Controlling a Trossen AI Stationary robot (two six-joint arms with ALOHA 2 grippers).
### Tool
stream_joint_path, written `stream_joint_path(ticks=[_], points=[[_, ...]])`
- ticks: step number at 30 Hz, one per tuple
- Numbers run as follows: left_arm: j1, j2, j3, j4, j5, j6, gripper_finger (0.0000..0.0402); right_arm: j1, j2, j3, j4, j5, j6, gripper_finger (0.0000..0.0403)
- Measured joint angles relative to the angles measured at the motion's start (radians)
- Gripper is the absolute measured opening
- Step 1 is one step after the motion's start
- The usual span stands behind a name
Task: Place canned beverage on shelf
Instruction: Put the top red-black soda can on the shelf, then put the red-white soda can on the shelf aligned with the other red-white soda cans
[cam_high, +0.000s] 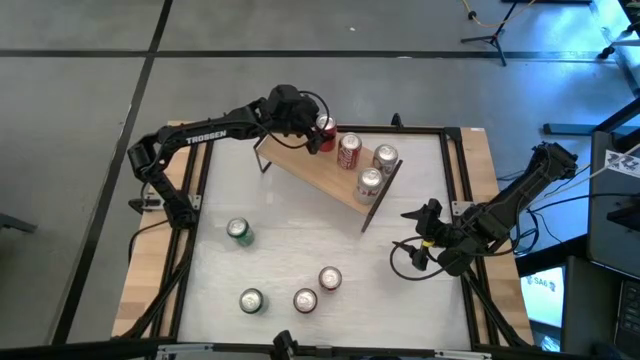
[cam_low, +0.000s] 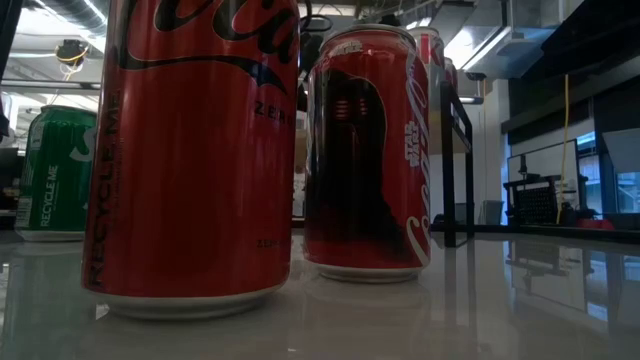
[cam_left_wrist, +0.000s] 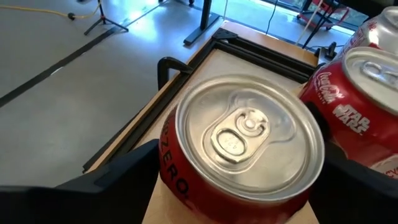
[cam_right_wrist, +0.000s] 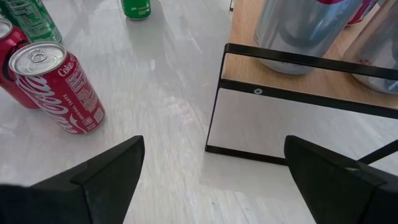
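Releasing can (cam_high: 325, 127) at shelf (cam_high: 310, 168) 10 o'clock end | left gripper (cam_high: 318, 133) jaws apart astride it: lift straight, avoid neighbour can (cam_high: 349, 150) | right gripper (cam_high: 418, 214) jaws apart, idle at 4 o'clock

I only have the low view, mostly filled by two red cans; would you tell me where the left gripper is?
Observer: The left gripper is at a Coca-Cola Zero can standing on the shelf, at the end nearest the left arm.
Operator: How many cans are on the shelf altogether?
Observer: Four, counting that one.
Operator: And the right arm?
Observer: The right gripper is open, just off the shelf's other end.
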Motion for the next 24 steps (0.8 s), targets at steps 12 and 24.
stream_joint_path(ticks=[12, 24], points=[[0.0, 0.0, 0.0, 0.001, -0.012, 0.0, 0.0394, 0.0, 0.0, 0.0, 0.0, -0.006, 0.0, 0.0381], [0.0, -0.054, 0.0, 0.013, 0.002, 0.031, 0.0393, 0.0, 0.0, 0.0, -0.002, -0.006, 0.0, 0.0381]])
